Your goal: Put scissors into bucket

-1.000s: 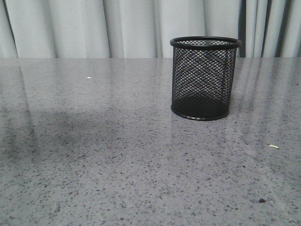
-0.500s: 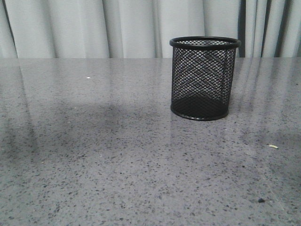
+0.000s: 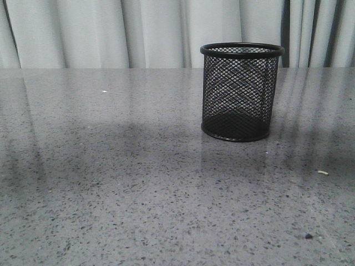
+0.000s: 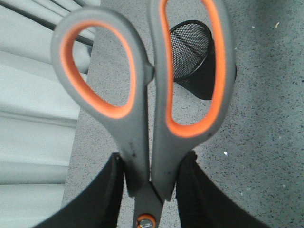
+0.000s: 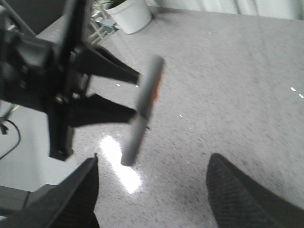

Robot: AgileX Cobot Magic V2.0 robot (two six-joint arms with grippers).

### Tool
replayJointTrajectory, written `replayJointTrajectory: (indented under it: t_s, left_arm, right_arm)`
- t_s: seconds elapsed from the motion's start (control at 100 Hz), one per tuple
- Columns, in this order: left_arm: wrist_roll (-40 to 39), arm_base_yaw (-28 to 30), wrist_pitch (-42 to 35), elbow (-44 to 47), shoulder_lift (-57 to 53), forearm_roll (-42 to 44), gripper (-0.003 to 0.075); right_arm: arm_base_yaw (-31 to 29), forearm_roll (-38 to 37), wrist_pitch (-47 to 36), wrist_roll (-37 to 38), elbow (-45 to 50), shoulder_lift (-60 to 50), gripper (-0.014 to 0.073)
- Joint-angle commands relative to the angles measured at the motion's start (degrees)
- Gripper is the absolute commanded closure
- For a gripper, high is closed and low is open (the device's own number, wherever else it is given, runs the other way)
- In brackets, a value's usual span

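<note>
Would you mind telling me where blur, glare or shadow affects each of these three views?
Front view: sharp; the bucket stands crisp, with soft shadows and curtain reflections on the glossy table. Left wrist view: the scissors in the left claw loom large and slightly soft; the bucket behind is clearer. Right wrist view: the scissors are motion-blurred, and a bright glare patch lies on the table.

Grey speckled table (image 3: 138,183) w/ glossy top, pale pleated curtain (image 3: 111,33) hanging along its far edge. Small white crumb (image 3: 323,173) and a dark speck (image 3: 308,236) lie on the tabletop toward the front-right, apart from each other. In right wrist view, a white pot w/ a green plant (image 5: 128,13) sits on the table near its far edge, a glare patch (image 5: 118,166) on the surface.
</note>
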Motion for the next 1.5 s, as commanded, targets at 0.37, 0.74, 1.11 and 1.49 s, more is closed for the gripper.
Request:
replayJointTrajectory:
  t_s: [0.37,0.74,1.11,1.49]
  left_arm:
    - [-0.2,-0.4,-2.8,-1.5,-0.9,-2.0,0.0656]
    - [-0.2,-0.4,-2.8,-1.5,-0.9,-2.6,0.0656]
    - [-0.7,-0.4,-2.8,-1.5,-4.2,-12.1,0.0418]
    - [-16.1,-0.4,-1.0,-1.5,-20.8,-17.0,0.0567]
  right_arm:
    - [6.9,1.4,-5.7,-0.9,-8.4,9.9,0.0166]
    - [6.9,3.4,-7.1,-0.9,-8.6,11.9,0.0632]
    - [3.7,0.4,-2.2,-0.7,-10.2,11.9,0.0656]
    - [-5.6,-19.7,25.7,9.7,-24.9,11.7,0.0656]
